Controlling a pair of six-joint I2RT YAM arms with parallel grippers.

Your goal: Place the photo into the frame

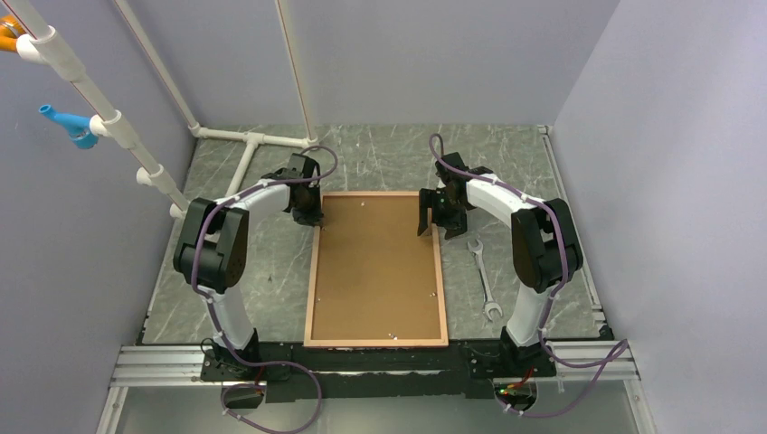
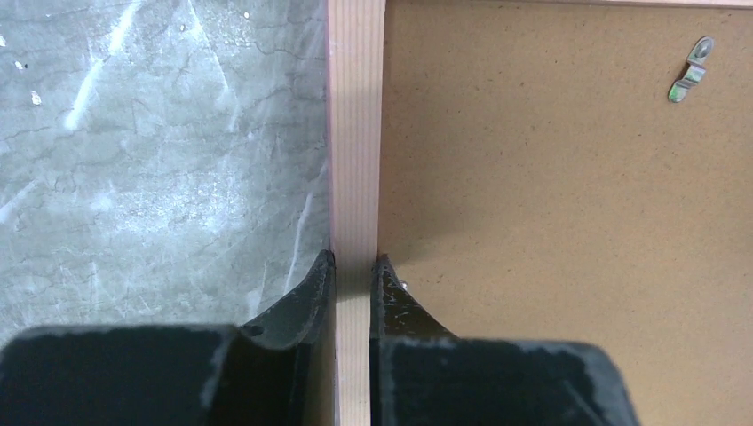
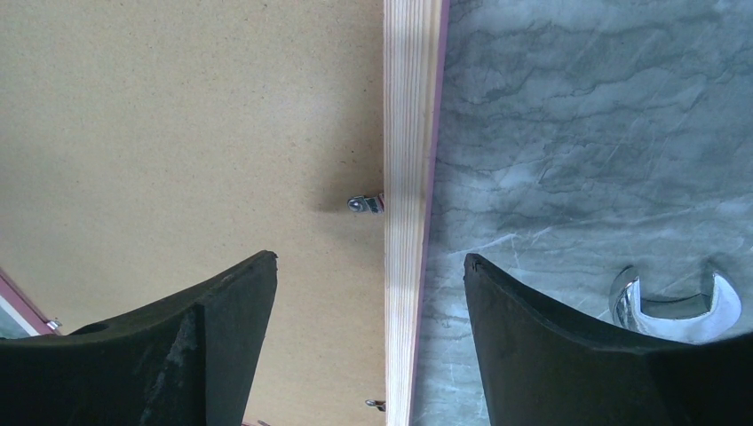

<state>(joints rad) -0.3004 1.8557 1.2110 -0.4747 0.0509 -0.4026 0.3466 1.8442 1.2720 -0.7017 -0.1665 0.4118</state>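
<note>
grey marble table (image 1: 380,154), lilac walls (image 1: 434,54); left pincer (image 2: 355,266) clenched on frame (image 2: 355,133) rail, right pincer (image 3: 370,259) released.

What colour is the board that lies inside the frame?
The backing board is plain brown with fine darker speckles. The left wrist view shows it best.

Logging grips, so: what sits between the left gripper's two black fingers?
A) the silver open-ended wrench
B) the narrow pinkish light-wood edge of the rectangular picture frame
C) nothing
B: the left gripper pinches the pinkish light-wood picture frame along its edge, a finger on each side.
</note>
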